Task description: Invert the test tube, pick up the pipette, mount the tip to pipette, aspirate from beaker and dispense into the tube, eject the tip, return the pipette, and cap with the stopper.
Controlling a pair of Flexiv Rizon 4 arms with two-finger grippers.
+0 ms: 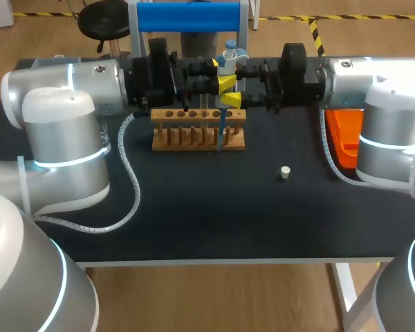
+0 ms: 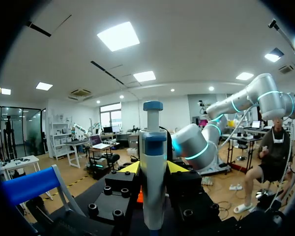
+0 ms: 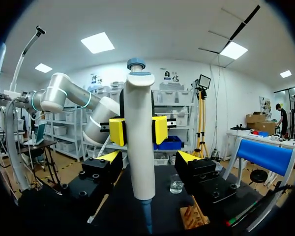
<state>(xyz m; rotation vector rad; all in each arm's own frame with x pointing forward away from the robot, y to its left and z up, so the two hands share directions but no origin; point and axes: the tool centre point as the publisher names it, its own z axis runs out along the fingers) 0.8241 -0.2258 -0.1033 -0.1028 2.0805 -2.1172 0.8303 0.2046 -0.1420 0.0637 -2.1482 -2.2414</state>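
The white pipette (image 1: 228, 59) with a blue plunger cap stands upright above the wooden tube rack (image 1: 198, 129). My left gripper (image 1: 225, 83) is shut on its body; in the right wrist view its yellow fingertips (image 3: 117, 131) press on both sides of the pipette (image 3: 139, 142). My right gripper (image 3: 147, 158) faces it from the other side, slightly lower. It is open, its fingers flanking the body with a gap on each side. The blue tip (image 1: 220, 135) hangs down over the rack's right part. A small glass beaker (image 3: 176, 184) stands behind. The white stopper (image 1: 285, 172) lies right of centre.
An orange box (image 1: 344, 135) sits at the table's right edge, under my right arm. A coiled cable (image 1: 128, 180) trails from my left arm across the left part of the black tabletop (image 1: 207, 221). A blue chair back (image 1: 188, 17) stands just behind the table.
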